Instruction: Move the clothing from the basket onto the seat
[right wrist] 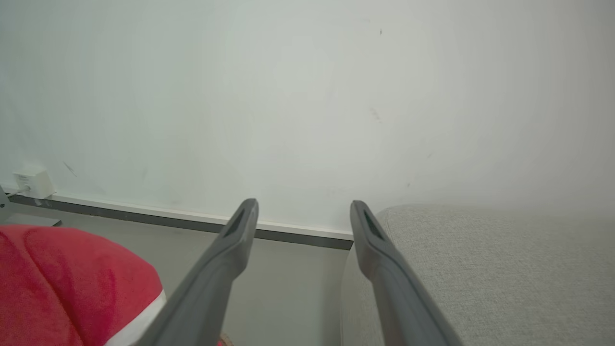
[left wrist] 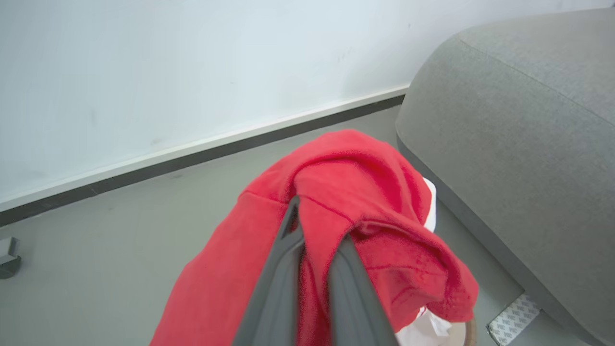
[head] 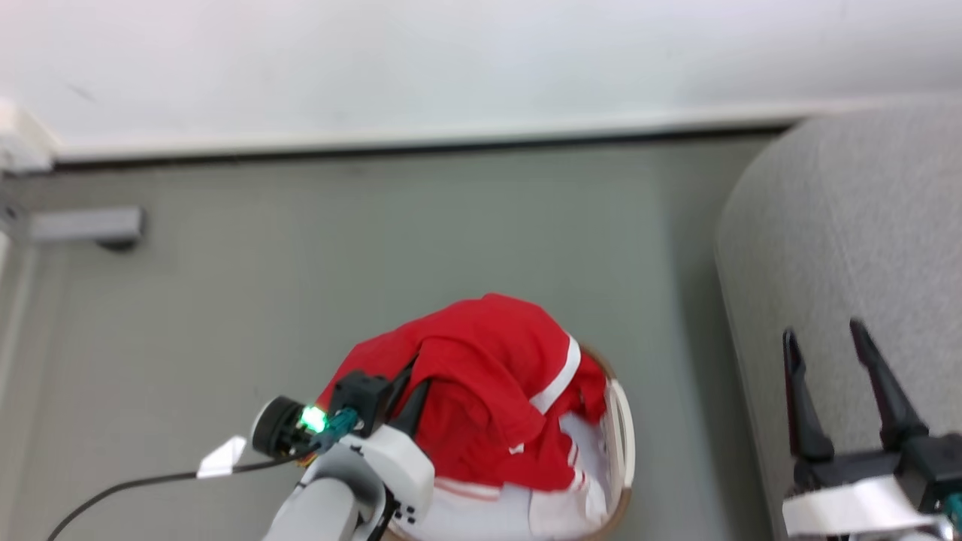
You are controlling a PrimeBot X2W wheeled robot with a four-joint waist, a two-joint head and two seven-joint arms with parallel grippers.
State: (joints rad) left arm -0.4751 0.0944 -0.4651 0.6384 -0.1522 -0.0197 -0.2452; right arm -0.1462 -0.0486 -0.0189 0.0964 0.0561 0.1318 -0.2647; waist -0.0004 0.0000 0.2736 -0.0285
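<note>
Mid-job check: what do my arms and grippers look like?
The left gripper and right gripper each have two long, dark grey, tapering jaws, slotted near the tips. The left's black wrist block carries a glowing green light and teal connector, on a white forearm shell; a black cable with a white tag trails off. The right has a black base and white band.

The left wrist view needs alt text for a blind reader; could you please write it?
The left gripper is shut on red clothing, held over the basket. The grey seat stands at right, grey floor and white wall behind.
</note>
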